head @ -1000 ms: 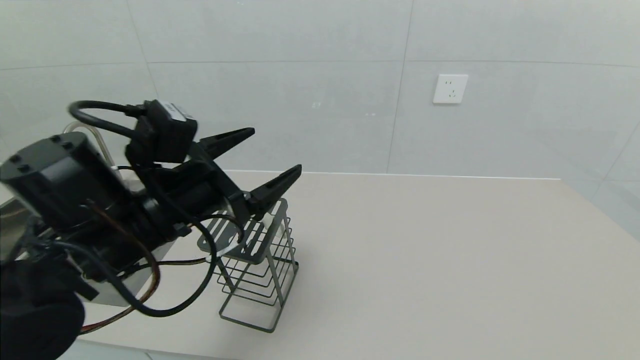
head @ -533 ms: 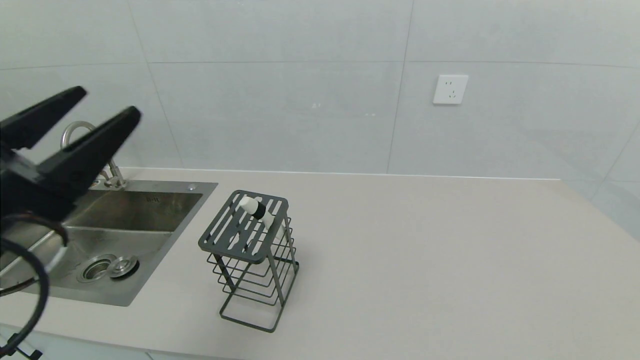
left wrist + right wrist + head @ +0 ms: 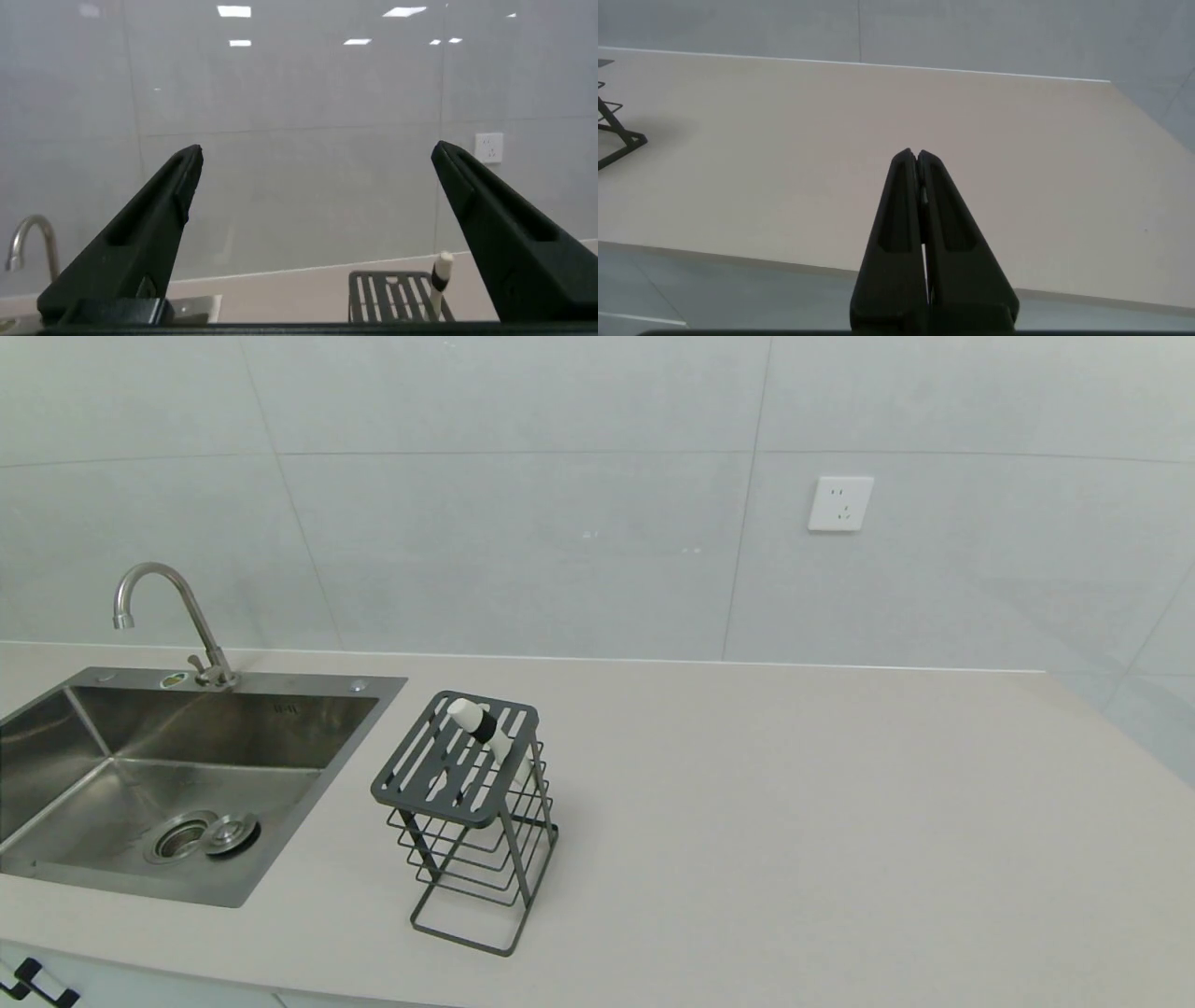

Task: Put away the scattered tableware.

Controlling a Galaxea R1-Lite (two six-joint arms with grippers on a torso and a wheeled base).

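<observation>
Left gripper (image 3: 313, 175) hangs with its fingers spread wide, facing the wire rack (image 3: 394, 297). Right gripper (image 3: 918, 161) is pressed together above the countertop (image 3: 785, 140). A white, black-banded handle (image 3: 478, 724), perhaps a knife's, pokes up through the rack's slotted top, near the sink (image 3: 233, 719).

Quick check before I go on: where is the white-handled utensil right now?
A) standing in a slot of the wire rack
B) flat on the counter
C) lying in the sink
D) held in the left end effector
A: the utensil stands handle-up through a slot in the top of the wire rack; the left end effector is open and empty.
</observation>
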